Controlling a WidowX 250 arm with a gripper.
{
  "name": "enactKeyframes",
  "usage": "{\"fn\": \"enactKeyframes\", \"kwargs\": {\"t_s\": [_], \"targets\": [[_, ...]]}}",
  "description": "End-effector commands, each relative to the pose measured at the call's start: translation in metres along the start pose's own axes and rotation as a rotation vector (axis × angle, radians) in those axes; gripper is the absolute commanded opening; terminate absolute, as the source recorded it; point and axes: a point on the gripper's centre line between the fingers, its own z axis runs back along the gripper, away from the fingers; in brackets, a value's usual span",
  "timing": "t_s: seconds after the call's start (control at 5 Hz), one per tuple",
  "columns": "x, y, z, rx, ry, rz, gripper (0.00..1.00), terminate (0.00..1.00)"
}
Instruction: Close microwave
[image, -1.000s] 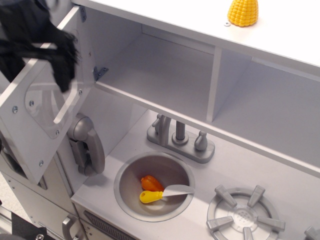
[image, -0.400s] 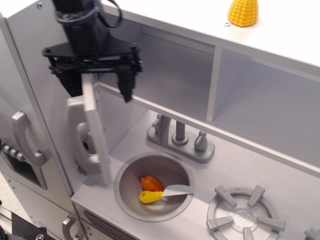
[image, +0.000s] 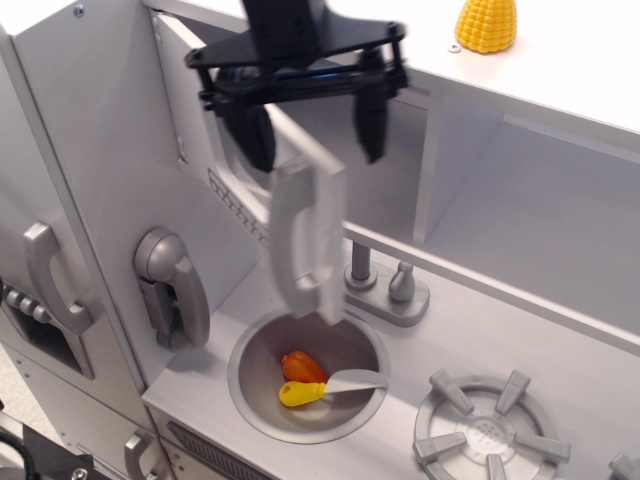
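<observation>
The microwave (image: 215, 120) is the light-grey compartment at the upper left of the toy kitchen. Its door (image: 312, 215) stands about half shut, swung out over the sink, with the tall grey handle (image: 299, 238) facing me and a row of small buttons (image: 236, 203) along its lower edge. My black gripper (image: 312, 128) hangs from above with its fingers (image: 369, 122) wide apart. They straddle the door's top edge, one on each side. The gripper is open and grips nothing. The door's window is hidden behind the gripper.
A yellow corn (image: 486, 24) sits on the top shelf. The doorless cubby (image: 540, 215) is to the right. Below are the faucet (image: 388, 288), the sink (image: 262, 345) holding orange and yellow toys, a stove burner (image: 490, 430), a toy phone (image: 172, 290) and a fridge handle (image: 45, 275).
The door swung from wide open at the far left toward the compartment, now about half shut. My gripper moved right along with it.
</observation>
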Motion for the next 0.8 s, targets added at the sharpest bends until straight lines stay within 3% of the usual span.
{"fn": "enactKeyframes", "kwargs": {"t_s": [0.0,0.2,0.4,0.6], "targets": [[-0.054,0.023,0.003,0.009,0.013,-0.188,1.0,0.0],[-0.055,0.063,-0.023,0.085,0.072,-0.204,1.0,0.0],[-0.037,0.095,-0.045,0.179,0.066,-0.169,1.0,0.0],[-0.016,0.107,-0.053,0.228,0.023,-0.11,1.0,0.0]]}}
